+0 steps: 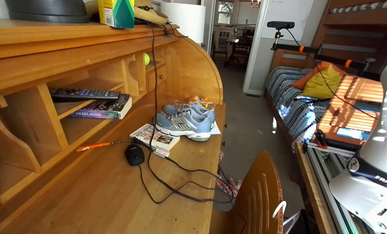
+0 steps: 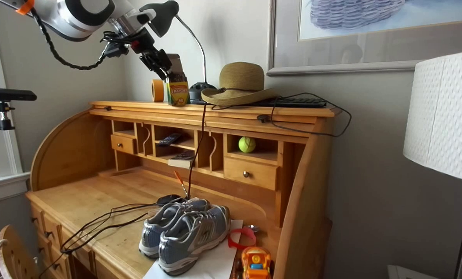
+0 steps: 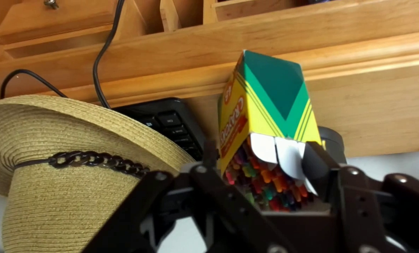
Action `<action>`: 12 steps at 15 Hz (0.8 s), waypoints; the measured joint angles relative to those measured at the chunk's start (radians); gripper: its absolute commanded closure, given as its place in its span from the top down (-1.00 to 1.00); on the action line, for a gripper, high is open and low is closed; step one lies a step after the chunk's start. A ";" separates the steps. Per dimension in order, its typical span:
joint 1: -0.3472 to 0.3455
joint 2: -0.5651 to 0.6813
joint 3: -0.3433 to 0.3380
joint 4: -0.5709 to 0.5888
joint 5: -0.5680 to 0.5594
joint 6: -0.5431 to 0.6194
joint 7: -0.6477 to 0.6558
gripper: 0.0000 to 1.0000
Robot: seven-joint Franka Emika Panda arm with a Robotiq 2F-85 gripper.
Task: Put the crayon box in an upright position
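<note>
The crayon box, yellow and green with a red mark, stands upright on the desk's top ledge (image 2: 135,105) in both exterior views (image 1: 124,14) (image 2: 178,94). Its lid is up and open. In the wrist view the box (image 3: 278,95) shows its green chevron side, white flaps and crayon tips. My gripper (image 2: 164,73) reaches in obliquely at the box's top. In the wrist view the gripper's fingers (image 3: 264,156) sit on either side of the box's open top. The right finger overlaps its edge and flaps. I cannot tell if both fingers press on it. An exterior view leaves the gripper out.
A straw hat (image 2: 241,79) lies beside the box, with a black keyboard (image 2: 300,102) behind it. A lamp base (image 2: 201,92) and an orange tape roll (image 2: 158,90) are close to the box. A black cable (image 2: 198,143) hangs down the desk front. Shoes (image 2: 194,240) stand on the desk below.
</note>
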 measured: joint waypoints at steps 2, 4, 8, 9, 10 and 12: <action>-0.007 0.000 0.001 0.000 0.042 0.000 -0.044 -0.69; -0.014 0.001 0.001 0.001 0.071 0.000 -0.078 -0.89; -0.027 0.014 0.001 0.018 0.110 0.000 -0.129 -1.00; -0.032 0.022 0.001 0.030 0.118 0.000 -0.138 -1.00; -0.037 0.034 0.000 0.043 0.131 0.000 -0.152 -1.00; -0.045 0.062 -0.002 0.079 0.161 -0.001 -0.183 -1.00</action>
